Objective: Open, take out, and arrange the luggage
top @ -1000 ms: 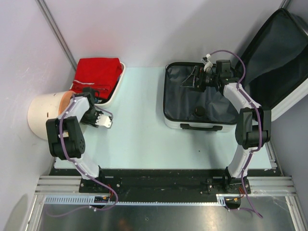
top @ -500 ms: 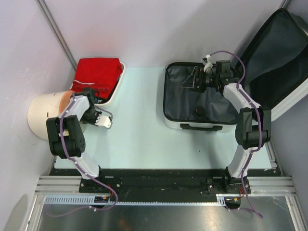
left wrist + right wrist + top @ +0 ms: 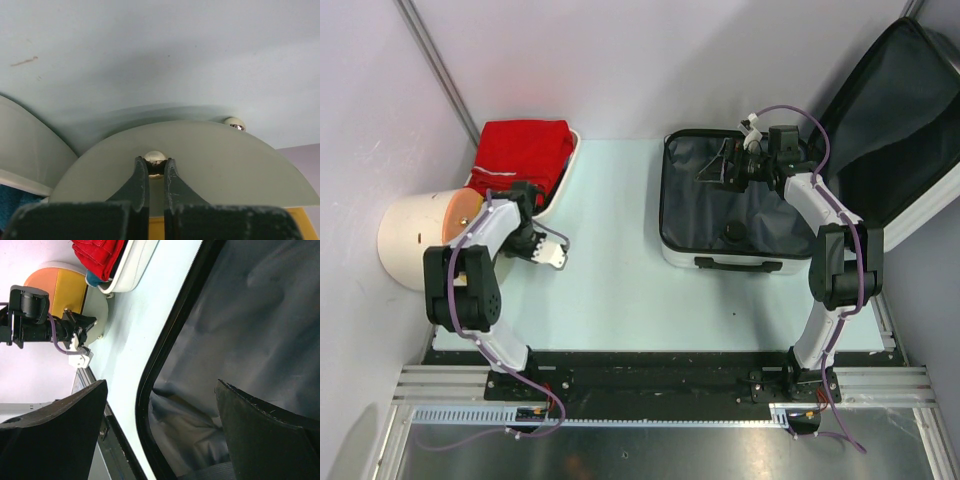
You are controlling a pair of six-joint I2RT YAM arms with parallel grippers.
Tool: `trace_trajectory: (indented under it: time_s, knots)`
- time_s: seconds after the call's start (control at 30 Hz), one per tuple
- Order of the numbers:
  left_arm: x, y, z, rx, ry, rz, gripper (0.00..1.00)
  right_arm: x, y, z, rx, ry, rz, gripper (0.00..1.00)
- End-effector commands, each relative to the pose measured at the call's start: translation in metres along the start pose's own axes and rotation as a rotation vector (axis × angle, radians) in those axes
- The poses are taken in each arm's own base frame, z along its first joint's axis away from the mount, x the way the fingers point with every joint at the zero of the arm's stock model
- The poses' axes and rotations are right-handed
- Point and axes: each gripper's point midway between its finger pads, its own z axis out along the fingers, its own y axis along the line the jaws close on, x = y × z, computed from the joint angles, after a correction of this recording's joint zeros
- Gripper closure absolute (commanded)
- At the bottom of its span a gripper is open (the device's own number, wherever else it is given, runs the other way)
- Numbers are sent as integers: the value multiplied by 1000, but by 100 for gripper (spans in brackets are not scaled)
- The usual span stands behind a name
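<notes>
My left jaws pinched a chrome knob [image 3: 155,159] on the pale disc [image 3: 210,160]; right jaws spread wide over the open luggage [image 3: 695,220].

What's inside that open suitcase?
Inside the suitcase, only dark fabric lining and a small black round piece show, with the right gripper open above them. Anything under the lining's folds or beneath the arm is hidden.

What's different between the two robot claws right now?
The left claw is pinched shut on a small shiny knob, while the right claw is spread wide and holds nothing. The left claw sits against a pale disc; the right claw hangs over the dark lining of the open suitcase. Both have two dark fingers.
</notes>
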Motion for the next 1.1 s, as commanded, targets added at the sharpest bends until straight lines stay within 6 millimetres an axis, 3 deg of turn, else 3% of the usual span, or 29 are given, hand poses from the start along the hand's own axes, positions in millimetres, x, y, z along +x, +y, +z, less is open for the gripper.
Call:
trace_trajectory:
  time_s: [0.0,0.27,0.33,0.37,0.4,0.47,0.6,0.77,0.8,0.83,0.9,0.93,1.07]
  knots:
    - [-34,28,-26,-123,-105,70,100,-10,19,-10,-30,-27,-58,7]
    - [-61,36,-34,-140,-140,84,98,-9,19,-10,-30,-27,-57,7]
    - [-62,37,-32,-130,-136,66,78,-10,20,-11,-32,-28,-59,7]
    - [-62,39,-35,-137,-136,56,51,-10,20,-12,-29,-29,-62,7]
    - [-63,41,-36,-143,-145,50,39,-9,19,-12,-26,-26,-63,6]
    - [-65,45,-46,-172,-163,45,1,-9,17,-13,-16,-26,-84,6]
    - [-81,60,-77,-266,-248,48,0,-4,3,-17,41,-5,-126,6]
    - [-105,89,-137,-420,-358,26,0,4,-25,-27,174,78,-289,6]
    - [-110,94,-147,-444,-382,15,0,-2,-24,-29,187,87,-333,6]
    - [-119,104,-169,-493,-435,-12,0,2,-31,-29,204,118,-349,6]
    - [-128,115,-184,-515,-496,-56,0,7,-43,-39,258,193,-436,6]
    - [-129,124,-205,-557,-537,-119,0,13,-51,-40,269,235,-467,6]
    - [-150,144,-244,-574,-729,-264,0,42,-80,-62,354,421,-561,8]
